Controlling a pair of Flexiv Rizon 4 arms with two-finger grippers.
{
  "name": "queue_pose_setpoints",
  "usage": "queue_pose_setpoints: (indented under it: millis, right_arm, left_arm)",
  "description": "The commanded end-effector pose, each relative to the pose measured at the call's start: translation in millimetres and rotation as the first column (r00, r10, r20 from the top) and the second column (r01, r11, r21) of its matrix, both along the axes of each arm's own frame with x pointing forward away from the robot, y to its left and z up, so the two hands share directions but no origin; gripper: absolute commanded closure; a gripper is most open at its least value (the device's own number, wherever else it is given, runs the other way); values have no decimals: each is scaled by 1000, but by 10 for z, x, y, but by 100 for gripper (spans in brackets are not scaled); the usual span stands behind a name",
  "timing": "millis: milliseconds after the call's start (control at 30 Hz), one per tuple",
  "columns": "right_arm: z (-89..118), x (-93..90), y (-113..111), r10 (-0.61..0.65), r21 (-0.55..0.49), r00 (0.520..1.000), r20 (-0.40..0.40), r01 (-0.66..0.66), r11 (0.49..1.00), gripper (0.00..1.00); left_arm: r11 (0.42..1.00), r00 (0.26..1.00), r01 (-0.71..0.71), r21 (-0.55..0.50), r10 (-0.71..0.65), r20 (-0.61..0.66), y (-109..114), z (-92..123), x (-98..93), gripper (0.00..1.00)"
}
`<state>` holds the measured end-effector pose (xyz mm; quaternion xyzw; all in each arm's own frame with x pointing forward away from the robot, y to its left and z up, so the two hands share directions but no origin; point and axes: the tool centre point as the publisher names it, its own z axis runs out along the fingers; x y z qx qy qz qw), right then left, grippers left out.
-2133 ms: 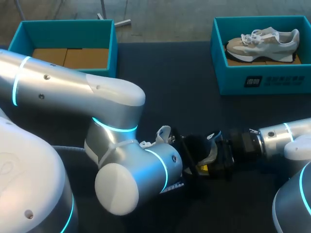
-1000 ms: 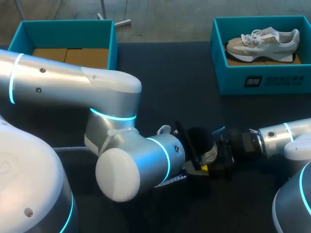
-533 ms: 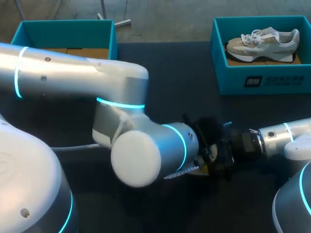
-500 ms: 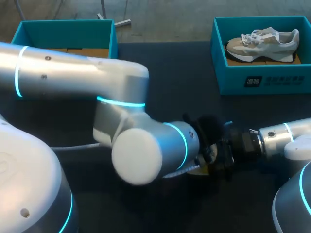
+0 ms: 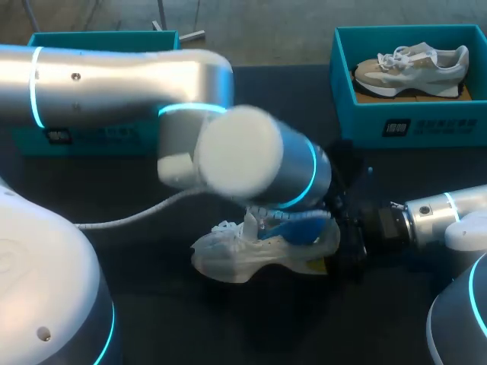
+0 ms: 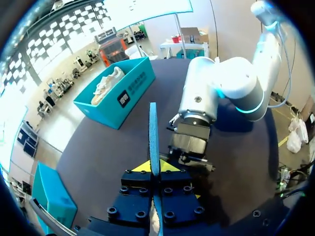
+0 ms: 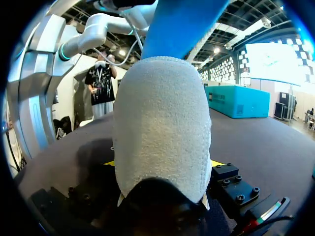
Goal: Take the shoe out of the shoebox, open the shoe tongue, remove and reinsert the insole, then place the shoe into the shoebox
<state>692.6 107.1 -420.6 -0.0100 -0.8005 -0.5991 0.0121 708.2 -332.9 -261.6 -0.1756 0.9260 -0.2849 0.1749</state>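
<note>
— How far along are you?
— Your left fingers are clamped on the blue insole, held just above the shoe. Your right fingers grip its heel, near the counter's front edge.
— What's left?
— Probably reinserting it, then boxing.

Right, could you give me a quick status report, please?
Left gripper shut on blue insole, partly out of shoe. Right gripper shut on shoe's heel, on table. Second shoe in far shoebox, apart.
</note>
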Motion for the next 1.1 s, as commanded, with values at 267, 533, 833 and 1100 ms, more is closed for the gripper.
queue_pose_setpoints:
  millis: [267,533,833,1100]
  right_arm:
    - [-16,-16,20,-1,-4,1000,0,1,1000,100]
    - [-16,-16,20,-1,-4,1000,0,1,1000,100]
    - [-16,-16,20,-1,-4,1000,0,1,1000,100]
    - [-16,-16,20,-1,-4,1000,0,1,1000,100]
  left_arm:
    - [993,982,91,-77,-103,-159,58,230,-18,100]
    - [969,945,162,-185,-206,-253,78,600,-51,100]
    - [900,879,269,-343,-375,-295,130,1177,-150,100]
    - [813,808,340,-472,-510,-296,176,1617,-246,100]
